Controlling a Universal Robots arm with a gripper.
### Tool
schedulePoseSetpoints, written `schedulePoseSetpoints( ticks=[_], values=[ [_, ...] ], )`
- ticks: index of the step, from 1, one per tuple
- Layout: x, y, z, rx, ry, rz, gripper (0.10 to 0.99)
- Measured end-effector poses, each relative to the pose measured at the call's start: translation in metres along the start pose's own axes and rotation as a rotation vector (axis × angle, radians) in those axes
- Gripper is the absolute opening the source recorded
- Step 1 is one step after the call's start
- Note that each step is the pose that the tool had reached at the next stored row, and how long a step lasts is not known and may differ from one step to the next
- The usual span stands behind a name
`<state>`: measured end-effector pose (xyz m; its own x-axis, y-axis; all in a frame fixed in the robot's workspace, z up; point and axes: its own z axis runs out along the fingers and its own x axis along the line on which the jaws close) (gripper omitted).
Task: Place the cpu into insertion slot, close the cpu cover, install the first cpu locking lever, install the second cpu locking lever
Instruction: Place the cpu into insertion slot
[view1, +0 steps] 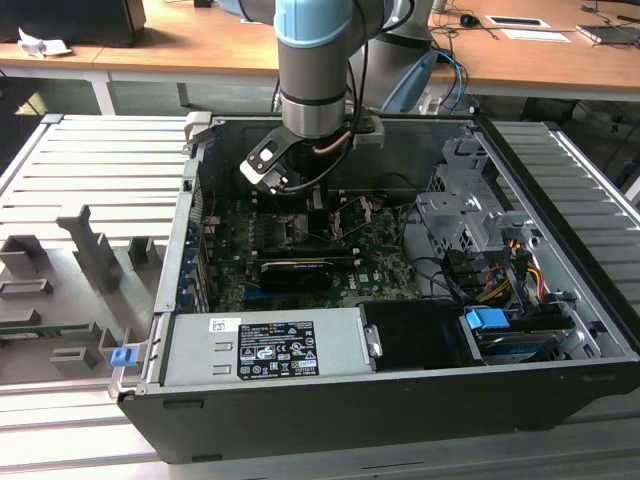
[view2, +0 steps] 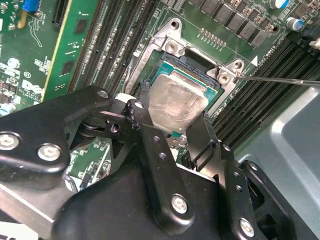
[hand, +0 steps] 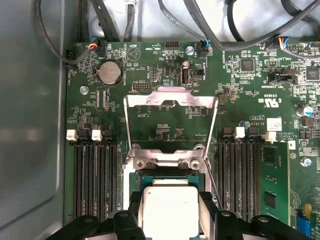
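1. Tool: the black two-finger metal gripper (view2: 172, 105) is open around the small, thin, square, pale-silver cpu (view2: 179, 100). Its black fingers (view2: 142, 112) stand by two opposite edges, so it is not holding the chip. An edge grip leaves the flat top and the underside untouched.
2. cpu location: between the fingertips, directly over the dark square socket (hand: 165, 176) with the teal rim. In the first wrist view it sits square to the recess. I can't tell if it's bottomed out or just above the contacts.
3. The cpu cover, a square silver metal frame with an open middle (hand: 170, 98), is swung open. It lies beyond the fingertips, past the silver hinge bracket (hand: 167, 161). That leaves the socket free from above.
4. A thin steel wire lever (view2: 275, 80) sticks out to one side of the gripper, clear of the socket and not hooked down.
5. The grey-and-blue arm (view1: 315, 90) comes straight down into the open black computer case (view1: 400, 410). The green motherboard (hand: 150, 75) lies flat under the tool. Black memory slots (hand: 95, 180) flank the gripper on both sides, so a vertical approach keeps the fingers off them.
6. My read: this is the placement step, with the chip at the socket. The cover is not closed and I see no lever latched.
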<state>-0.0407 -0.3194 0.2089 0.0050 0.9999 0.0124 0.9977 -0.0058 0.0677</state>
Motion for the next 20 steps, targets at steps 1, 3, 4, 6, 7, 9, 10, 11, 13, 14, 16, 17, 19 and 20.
schedulePoseSetpoints(
  ticks=[1,3,4,6,7,9,10,11,13,14,16,17,19,20],
  values=[
    [0.0001,0.0000,0.0006,0.000,0.0000,0.000,0.533],
    [0.0001,-0.0001,0.0019,0.000,0.0000,0.000,0.533],
    [0.0001,-0.0002,0.0022,0.000,-0.0001,0.000,0.533],
    [0.0002,-0.0002,0.0032,0.000,0.0001,0.000,0.533],
    [0.0002,-0.0002,0.0036,0.000,0.0000,0.000,0.533],
    [0.0004,-0.0004,0.0055,0.000,0.0000,0.000,0.533],
    [0.0003,-0.0004,0.0059,0.000,0.0000,0.000,0.533],
    [0.0003,-0.0005,0.0060,0.000,-0.0003,0.000,0.533],
    [0.0003,-0.0004,0.0061,0.000,0.0000,0.000,0.533],
    [0.0003,-0.0004,0.0061,0.000,-0.0001,0.000,0.533],
    [0.0003,-0.0004,0.0062,0.000,-0.0001,0.000,0.541],
    [0.0003,-0.0004,0.0063,0.000,-0.0001,0.000,0.608],
    [0.0004,-0.0004,0.0063,0.000,0.0000,0.000,0.608],
    [0.0004,-0.0004,0.0062,0.000,0.0000,0.000,0.608]
  ],
)
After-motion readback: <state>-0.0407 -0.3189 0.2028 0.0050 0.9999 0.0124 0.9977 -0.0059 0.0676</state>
